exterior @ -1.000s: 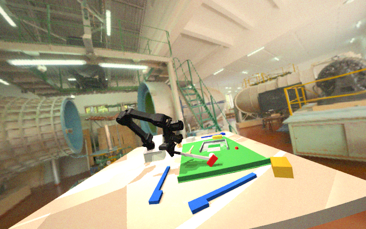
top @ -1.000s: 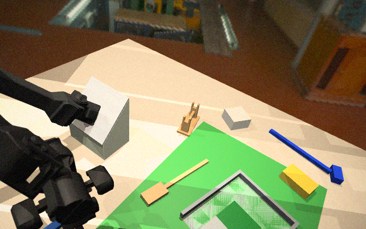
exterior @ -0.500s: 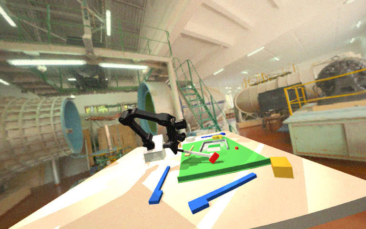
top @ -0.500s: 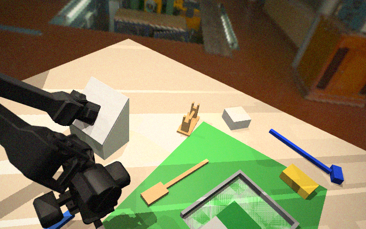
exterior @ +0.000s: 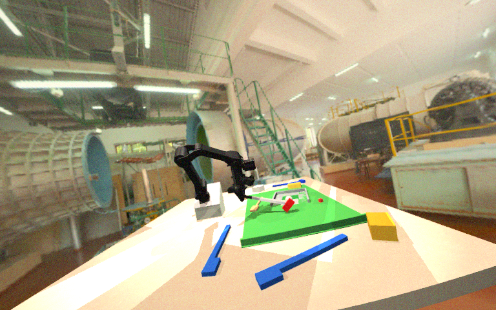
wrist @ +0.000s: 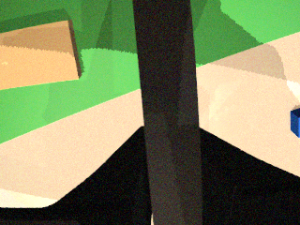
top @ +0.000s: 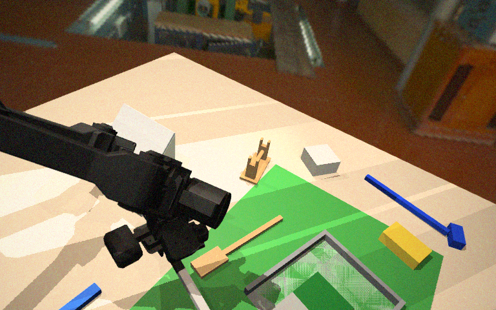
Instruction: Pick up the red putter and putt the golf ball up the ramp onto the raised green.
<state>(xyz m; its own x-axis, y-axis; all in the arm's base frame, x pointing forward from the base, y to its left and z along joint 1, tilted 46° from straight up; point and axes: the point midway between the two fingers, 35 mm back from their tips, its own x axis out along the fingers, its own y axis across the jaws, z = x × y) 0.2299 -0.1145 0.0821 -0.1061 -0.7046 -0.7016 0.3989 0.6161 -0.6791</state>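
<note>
The gripper sits just left of centre in the exterior view, clenched on the grey shaft of the red putter. The shaft runs from the fingers out to the right and slightly down, long axis nearly level with the green mat, ending in the red head at frame centre. The head hangs low over the mat; whether it touches cannot be told. Just above and right of the head sits the white golf ball, very close to it. Beyond the ball, the grey-walled raised green. A small red marker lies on the mat further right.

In the top view the shaft pokes out below the black arm toward the bottom edge, angled down and right. The tan putter lies flat on the mat beside it, head toward lower left, handle toward upper right.

In the wrist view the shaft is a dark vertical bar down mid-frame, the tan head at the left edge.
</note>
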